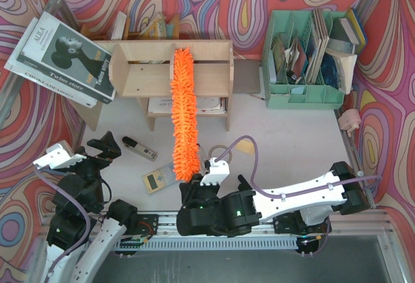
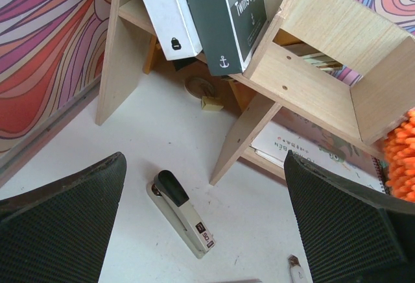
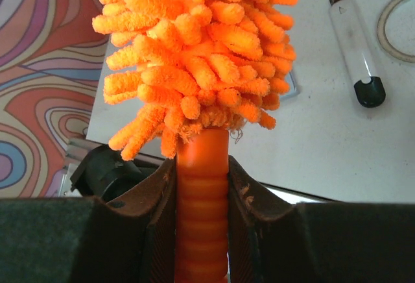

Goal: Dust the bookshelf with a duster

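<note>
The bookshelf (image 1: 146,69) of pale plywood stands at the back middle of the table; its left end fills the upper right of the left wrist view (image 2: 311,69). The orange shaggy duster (image 1: 183,114) runs from the shelf's top down toward me. My right gripper (image 1: 198,189) is shut on the duster's ribbed orange handle (image 3: 201,179), just below the chenille head (image 3: 194,49). My left gripper (image 1: 97,150) hovers open at the front left, its fingers (image 2: 65,218) wide apart with nothing between them, above a stapler.
A grey stapler (image 2: 181,215) lies in front of the shelf's left leg. Books (image 1: 61,56) lean against the shelf's left end. A mint-green file organiser (image 1: 305,56) stands at the back right. A marker pen (image 3: 355,49), a tape ring (image 3: 399,26) and a small calculator (image 1: 159,180) lie nearby.
</note>
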Robot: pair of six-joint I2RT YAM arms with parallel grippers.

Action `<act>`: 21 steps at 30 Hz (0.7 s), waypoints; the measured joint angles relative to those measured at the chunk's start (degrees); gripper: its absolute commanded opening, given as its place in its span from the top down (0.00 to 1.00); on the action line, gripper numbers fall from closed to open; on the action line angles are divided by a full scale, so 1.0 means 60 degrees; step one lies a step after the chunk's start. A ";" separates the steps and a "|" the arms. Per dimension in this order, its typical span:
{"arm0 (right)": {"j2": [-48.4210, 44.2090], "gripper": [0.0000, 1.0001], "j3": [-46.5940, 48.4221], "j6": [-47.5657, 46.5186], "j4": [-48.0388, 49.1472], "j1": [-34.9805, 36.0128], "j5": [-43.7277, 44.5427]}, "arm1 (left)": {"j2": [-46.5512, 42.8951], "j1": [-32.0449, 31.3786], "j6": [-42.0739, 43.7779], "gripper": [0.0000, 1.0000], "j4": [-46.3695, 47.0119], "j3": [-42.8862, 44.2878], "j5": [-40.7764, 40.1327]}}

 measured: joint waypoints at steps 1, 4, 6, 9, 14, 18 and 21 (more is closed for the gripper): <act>-0.0007 1.00 -0.0073 -0.0004 0.0080 -0.0062 -0.0127 | 0.0011 0.0000 0.0000 0.02 -0.0004 0.0000 0.0000; -0.0007 1.00 -0.0193 0.0084 0.0102 -0.0270 -0.0470 | 0.0044 0.0000 0.0000 0.02 -0.0004 0.0000 0.0000; -0.0007 1.00 -0.0193 0.0423 -0.0051 -0.0372 -0.0576 | 0.0051 0.0000 0.0000 0.02 -0.0004 0.0000 -0.0004; -0.0018 1.00 -0.0193 0.1122 -0.0525 -0.0372 -0.0568 | 0.0051 0.0000 0.0000 0.02 -0.0004 0.0000 -0.0004; -0.0138 1.00 -0.0193 0.2033 -0.1421 -0.0368 -0.0492 | 0.0051 0.0000 0.0000 0.02 -0.0004 0.0000 0.0000; -0.0168 1.00 -0.0197 0.1741 -0.1224 -0.0372 -0.0535 | 0.0062 0.0000 0.0000 0.02 0.0000 0.0000 0.0007; -0.0168 1.00 -0.0197 0.1038 -0.0499 -0.0382 -0.0707 | 0.0066 0.0000 0.0000 0.02 -0.0004 0.0000 0.0029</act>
